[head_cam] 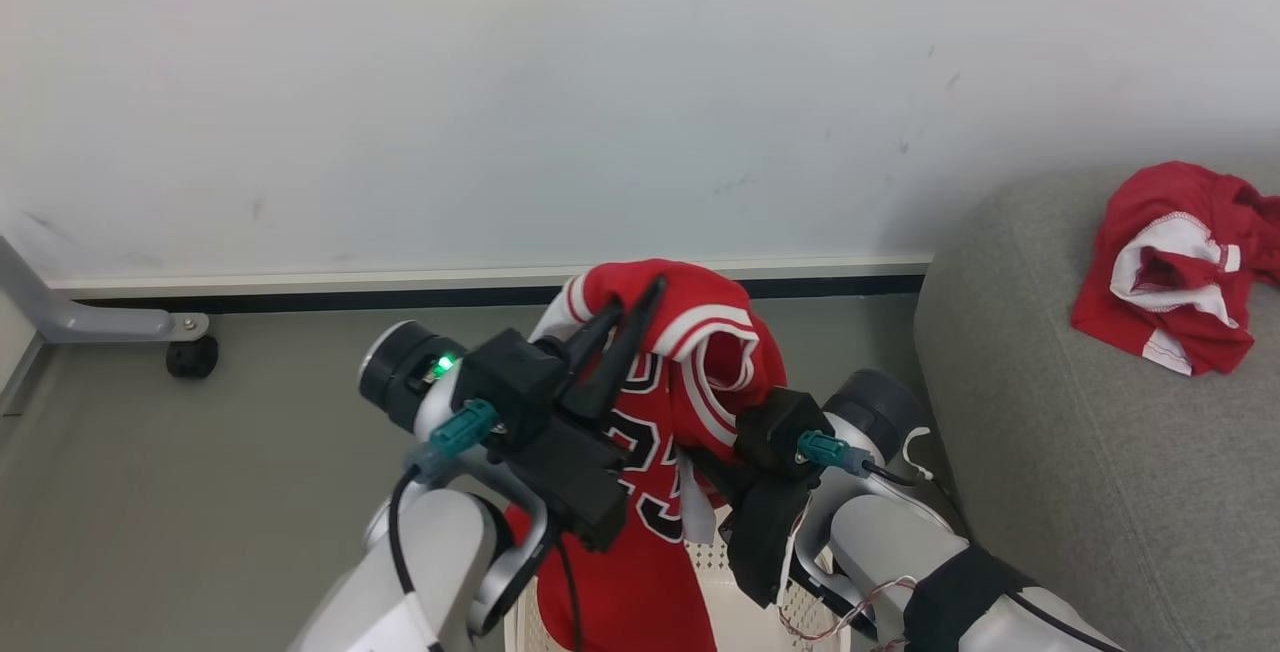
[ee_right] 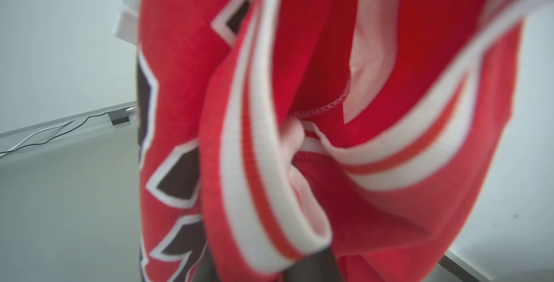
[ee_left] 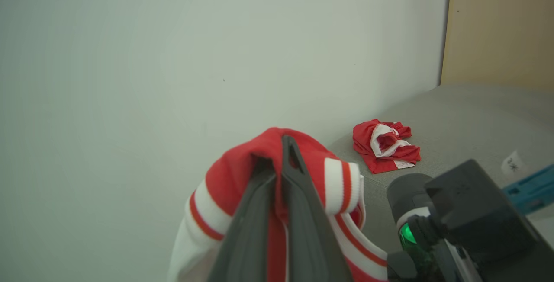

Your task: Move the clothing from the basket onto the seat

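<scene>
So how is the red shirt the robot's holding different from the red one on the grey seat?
The jersey hangs in the air, pinched by the left gripper above the basket; the crumpled garment lies on the seat. The jersey hangs long and shows dark numbers; the crumpled garment is bunched up, with no numbers showing. Both are red with white stripe trim.

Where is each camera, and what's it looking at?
Head view: on the robot's head, looking down at the jersey over the basket; left gripper and right gripper show.
Left wrist view: on the left wrist, looking along its shut fingers toward wall and seat; right arm shows.
Right wrist view: on the right wrist, close against jersey folds; its dark fingers peek in.
Shared: head and left wrist views show the second garment on the seat.
</scene>
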Robot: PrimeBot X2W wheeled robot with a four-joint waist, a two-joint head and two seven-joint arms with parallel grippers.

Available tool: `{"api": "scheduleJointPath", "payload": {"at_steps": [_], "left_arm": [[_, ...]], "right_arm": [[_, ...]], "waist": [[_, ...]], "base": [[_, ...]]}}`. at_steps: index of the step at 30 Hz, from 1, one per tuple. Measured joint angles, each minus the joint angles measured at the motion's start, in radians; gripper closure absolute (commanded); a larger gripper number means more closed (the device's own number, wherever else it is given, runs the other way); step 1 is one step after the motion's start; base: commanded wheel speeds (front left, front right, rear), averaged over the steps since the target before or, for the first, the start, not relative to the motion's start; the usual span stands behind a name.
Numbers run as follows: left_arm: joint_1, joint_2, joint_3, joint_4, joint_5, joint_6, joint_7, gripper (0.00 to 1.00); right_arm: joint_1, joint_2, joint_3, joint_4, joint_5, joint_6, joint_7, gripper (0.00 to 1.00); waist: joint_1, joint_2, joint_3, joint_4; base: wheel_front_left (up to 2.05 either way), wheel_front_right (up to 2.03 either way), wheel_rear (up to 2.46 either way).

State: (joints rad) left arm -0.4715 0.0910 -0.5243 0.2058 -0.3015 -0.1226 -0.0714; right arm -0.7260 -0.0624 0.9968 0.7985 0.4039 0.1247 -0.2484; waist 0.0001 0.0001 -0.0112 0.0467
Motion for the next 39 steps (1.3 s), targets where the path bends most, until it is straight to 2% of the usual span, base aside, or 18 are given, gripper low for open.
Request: {"api": "scheduleJointPath", "payload": {"at_steps": [6,7,8,9,10,11,13,19,27,39], "left_arm": [[0.016,0.033,0.046,0.022,-0.014,0.024,0.001,1.00],[0.025,0.036,0.055,0.026,-0.014,0.027,0.001,0.97],[0.033,0.039,0.059,0.031,-0.015,0.031,0.001,0.90],[0.039,0.040,0.064,0.037,-0.017,0.035,0.001,0.73],[0.047,0.042,0.068,0.039,-0.021,0.035,0.001,0.66],[0.055,0.043,0.072,0.041,-0.023,0.038,0.000,0.54],[0.072,0.043,0.080,0.043,-0.028,0.044,-0.002,0.00],[0.099,0.043,0.089,0.057,-0.052,0.053,-0.020,0.00],[0.145,0.043,0.085,0.061,-0.058,0.052,-0.050,0.00],[0.223,0.045,0.033,0.056,-0.058,0.042,-0.080,0.00]], "right_arm": [[-0.001,0.001,0.006,0.000,0.035,0.000,-0.001,1.00],[-0.001,0.001,0.003,0.003,0.038,0.000,-0.001,1.00],[-0.001,0.001,-0.001,0.005,0.039,0.000,-0.001,1.00],[-0.001,0.001,-0.007,0.008,0.040,0.000,-0.001,1.00],[-0.001,0.001,-0.015,0.011,0.044,0.000,-0.001,1.00],[-0.002,0.001,-0.022,0.012,0.050,0.000,-0.001,1.00],[-0.004,0.000,-0.045,0.014,0.055,0.000,-0.001,1.00],[-0.035,-0.010,-0.105,0.009,0.074,0.000,-0.001,1.00],[-0.048,-0.076,-0.171,-0.021,0.081,-0.003,-0.001,1.00],[-0.046,-0.174,-0.219,-0.092,0.058,-0.038,-0.001,1.00]], "waist": [[0.0000,0.0000,0.001,-0.026],[0.0000,0.0000,0.001,-0.032],[0.0000,0.0000,0.002,-0.039],[0.0000,0.0000,0.002,-0.046],[0.0000,0.0000,0.001,-0.053],[0.0000,0.0000,0.001,-0.060],[0.0000,0.0000,0.001,-0.075],[0.0000,0.0000,-0.003,-0.121],[0.0000,0.0000,-0.009,-0.185],[-0.0002,0.0000,-0.023,-0.290]], "base": [[0.00,0.00,0.00],[0.00,0.00,0.00],[0.00,0.00,0.00],[0.00,0.00,0.00],[0.00,0.00,0.00],[0.00,0.00,0.00],[0.00,0.00,0.00],[0.00,0.00,0.00],[0.00,0.00,0.00],[0.00,0.00,0.00]]}}
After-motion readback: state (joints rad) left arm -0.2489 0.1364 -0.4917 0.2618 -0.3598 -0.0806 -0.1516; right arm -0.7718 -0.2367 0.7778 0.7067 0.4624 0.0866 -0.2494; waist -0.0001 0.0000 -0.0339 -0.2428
